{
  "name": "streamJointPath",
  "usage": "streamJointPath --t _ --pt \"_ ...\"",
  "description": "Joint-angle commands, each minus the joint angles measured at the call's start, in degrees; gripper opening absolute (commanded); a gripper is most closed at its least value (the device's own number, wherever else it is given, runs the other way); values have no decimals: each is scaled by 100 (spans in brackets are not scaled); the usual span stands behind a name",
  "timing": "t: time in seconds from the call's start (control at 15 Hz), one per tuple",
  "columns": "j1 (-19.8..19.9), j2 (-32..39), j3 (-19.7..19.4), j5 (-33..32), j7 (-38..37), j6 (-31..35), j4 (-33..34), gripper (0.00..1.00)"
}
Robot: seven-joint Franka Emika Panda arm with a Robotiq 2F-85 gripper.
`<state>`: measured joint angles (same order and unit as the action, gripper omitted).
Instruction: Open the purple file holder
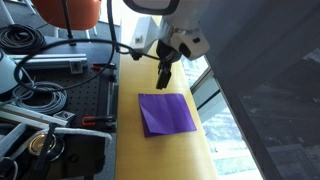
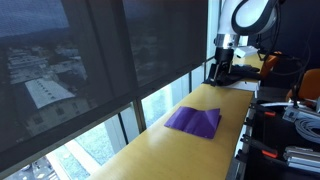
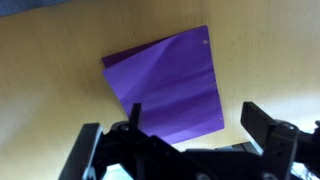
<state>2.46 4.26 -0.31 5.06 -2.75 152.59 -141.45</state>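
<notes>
Purple folder lying shut, flat across tabletop middle, just short of window-side edge. Gripper hovering over its far edge, released, empty, prob. lining up to catch cover.

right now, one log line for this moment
gripper: open, hovering by folder | folder: shut, on table | contact: none

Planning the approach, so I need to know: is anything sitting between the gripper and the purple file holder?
Nothing visible stands between them. The gripper hangs open over one edge of the purple file holder, which lies alone on the yellow tabletop.
</notes>
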Motion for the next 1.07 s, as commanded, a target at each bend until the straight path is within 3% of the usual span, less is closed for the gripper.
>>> streamJointPath --t 0.0,0.2,0.53,1.0 --pt "170 675 0 460 973 506 261 100" --pt "567 1098 328 1082 2135 647 426 100" --pt "1552 1794 917 2049 3775 -202 1086 100" --pt "2076 2697 569 1980 4498 -1260 2086 100"
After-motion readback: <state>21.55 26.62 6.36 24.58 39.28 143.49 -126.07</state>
